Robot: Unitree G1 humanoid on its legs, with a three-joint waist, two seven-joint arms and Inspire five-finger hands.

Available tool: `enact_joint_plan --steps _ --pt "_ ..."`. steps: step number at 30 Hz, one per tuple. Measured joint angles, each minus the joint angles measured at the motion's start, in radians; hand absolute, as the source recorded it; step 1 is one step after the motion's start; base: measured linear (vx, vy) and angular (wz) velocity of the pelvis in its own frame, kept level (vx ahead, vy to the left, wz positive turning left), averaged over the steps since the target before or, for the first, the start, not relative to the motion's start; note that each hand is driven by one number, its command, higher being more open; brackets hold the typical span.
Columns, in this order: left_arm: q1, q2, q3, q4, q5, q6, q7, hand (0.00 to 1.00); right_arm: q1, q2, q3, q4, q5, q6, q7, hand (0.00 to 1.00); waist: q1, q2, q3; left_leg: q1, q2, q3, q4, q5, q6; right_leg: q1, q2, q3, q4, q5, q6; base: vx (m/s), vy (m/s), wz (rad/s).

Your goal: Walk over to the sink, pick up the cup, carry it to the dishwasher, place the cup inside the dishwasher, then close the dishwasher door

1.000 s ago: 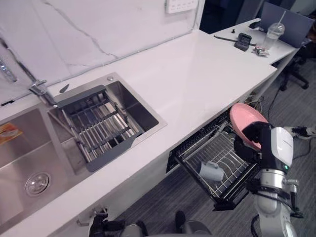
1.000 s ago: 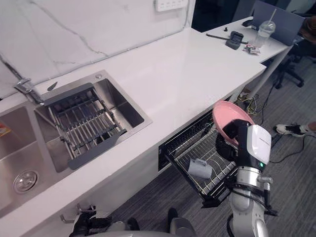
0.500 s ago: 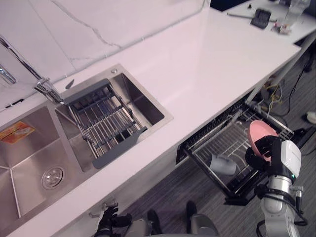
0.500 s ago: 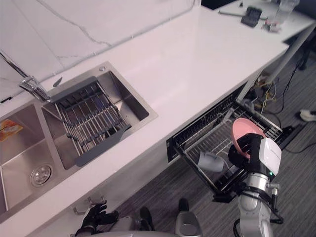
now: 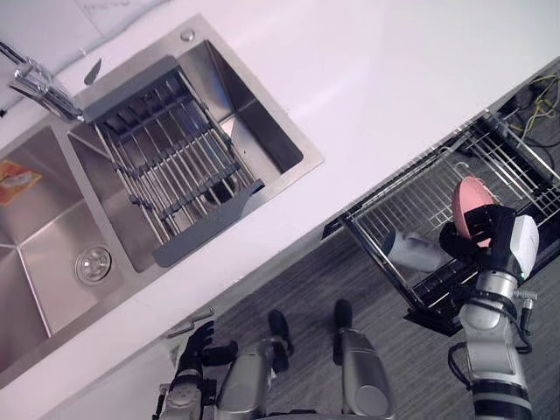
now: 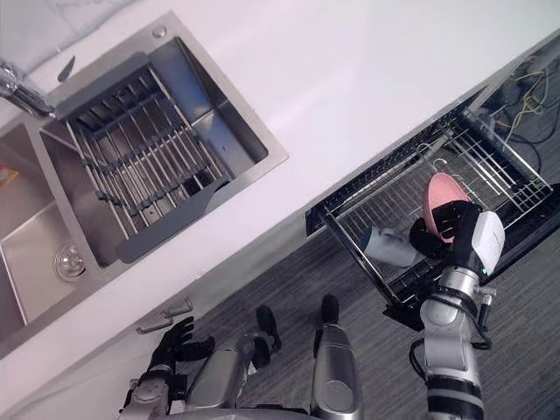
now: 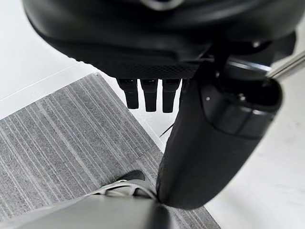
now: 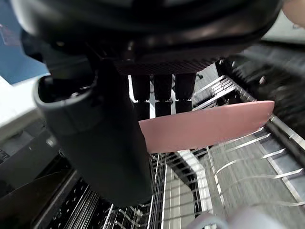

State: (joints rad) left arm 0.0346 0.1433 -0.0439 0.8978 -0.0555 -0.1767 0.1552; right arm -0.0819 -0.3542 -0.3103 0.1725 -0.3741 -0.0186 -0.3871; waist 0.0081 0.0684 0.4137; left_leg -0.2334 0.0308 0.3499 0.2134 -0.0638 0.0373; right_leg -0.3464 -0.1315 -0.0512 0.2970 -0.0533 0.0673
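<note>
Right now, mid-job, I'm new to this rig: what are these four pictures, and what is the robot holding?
It is a humanoid robot whose two arms end in dark fingered hands. The two wide pictures come from cameras in its head, looking down; the two close ones from a camera on each wrist. Below lie a white counter, a steel sink with a drain rack in one basin, and a pulled-out dishwasher rack with a grey cup lying in it. The right hand pinches a pink plate over that rack. The left hand hangs open, holding nothing.
</note>
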Motion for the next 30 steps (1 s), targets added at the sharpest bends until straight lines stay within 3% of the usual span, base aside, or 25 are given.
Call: enact_joint_plan --steps 11,12,19,30 --pt "-0.066 -0.05 -0.094 -0.04 -0.025 -0.023 0.003 0.9 -0.126 -0.04 0.022 0.154 0.08 -0.002 -0.002 0.3 0.011 -0.006 0.025 -0.029 -0.014 -0.009 -0.007 0.004 0.003 -0.027 -0.015 -0.005 0.005 -0.005 0.007 0.02 0.014 0.04" --pt "-0.069 -0.055 -0.093 -0.039 -0.026 -0.024 0.003 0.9 -0.142 -0.04 0.023 0.179 0.104 -0.001 -0.002 0.9 0.011 -0.006 0.025 -0.029 -0.014 -0.007 -0.01 0.004 0.003 -0.031 -0.015 -0.003 0.006 -0.006 0.007 0.02 0.005 -0.04" --pt "-0.083 -0.072 -0.093 -0.036 -0.044 -0.022 0.011 0.9 -0.183 -0.04 0.022 0.248 0.156 -0.002 -0.002 0.9 0.015 -0.006 0.026 -0.033 -0.015 -0.006 -0.012 0.004 0.004 -0.04 -0.015 -0.002 0.014 -0.011 0.006 0.01 -0.001 0.0" --pt "-0.103 -0.108 -0.095 -0.037 -0.044 -0.022 0.012 0.9 -0.168 -0.032 0.01 0.184 0.155 -0.001 -0.011 0.9 0.024 -0.008 0.026 -0.03 -0.015 -0.01 -0.019 0.009 0.004 -0.038 -0.015 -0.005 0.015 -0.011 0.006 0.0 0.0 0.0"
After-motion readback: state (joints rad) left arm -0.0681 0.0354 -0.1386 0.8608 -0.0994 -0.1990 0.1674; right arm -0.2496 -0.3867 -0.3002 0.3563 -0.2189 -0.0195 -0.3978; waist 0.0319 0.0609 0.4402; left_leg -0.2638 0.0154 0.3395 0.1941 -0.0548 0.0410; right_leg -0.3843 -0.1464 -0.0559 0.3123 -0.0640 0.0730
